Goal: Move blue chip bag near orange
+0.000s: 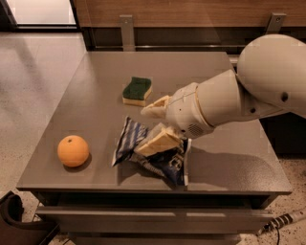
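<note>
White robot gripper (pixel 140 130) at frame center, fingers spread apart, lower finger resting on the crinkled blue chip bag (pixel 168 165) at lower center. Orange (pixel 73 150) lies well left; green-and-yellow sponge (pixel 137 90) above, on the grey table (pixel 95 76).

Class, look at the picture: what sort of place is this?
Likely an office or lab room: grey table, speckled hard floor, wood-panelled wall. The gripper is at the blue chip bag.
</note>
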You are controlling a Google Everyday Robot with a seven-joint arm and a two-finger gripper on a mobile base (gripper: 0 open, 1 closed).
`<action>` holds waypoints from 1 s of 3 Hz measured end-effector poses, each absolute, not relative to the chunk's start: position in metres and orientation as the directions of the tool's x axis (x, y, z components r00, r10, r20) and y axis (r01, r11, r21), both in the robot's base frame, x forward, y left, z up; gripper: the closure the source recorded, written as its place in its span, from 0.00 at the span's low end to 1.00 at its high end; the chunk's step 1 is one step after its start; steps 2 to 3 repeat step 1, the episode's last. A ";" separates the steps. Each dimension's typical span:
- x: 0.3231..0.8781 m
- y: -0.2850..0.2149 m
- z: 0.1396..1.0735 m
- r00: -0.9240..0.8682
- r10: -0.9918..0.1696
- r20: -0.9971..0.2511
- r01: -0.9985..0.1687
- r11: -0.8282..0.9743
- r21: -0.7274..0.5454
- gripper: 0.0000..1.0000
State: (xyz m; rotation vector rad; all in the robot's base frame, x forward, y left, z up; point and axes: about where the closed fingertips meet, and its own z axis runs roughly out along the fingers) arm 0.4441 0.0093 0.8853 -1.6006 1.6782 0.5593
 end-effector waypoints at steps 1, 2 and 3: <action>0.443 0.011 0.886 0.053 -0.656 -0.753 -0.976 0.125 -0.177 0.00; 0.443 0.011 0.886 0.053 -0.656 -0.753 -0.976 0.125 -0.177 0.00; 0.443 0.011 0.886 0.053 -0.656 -0.753 -0.976 0.125 -0.177 0.00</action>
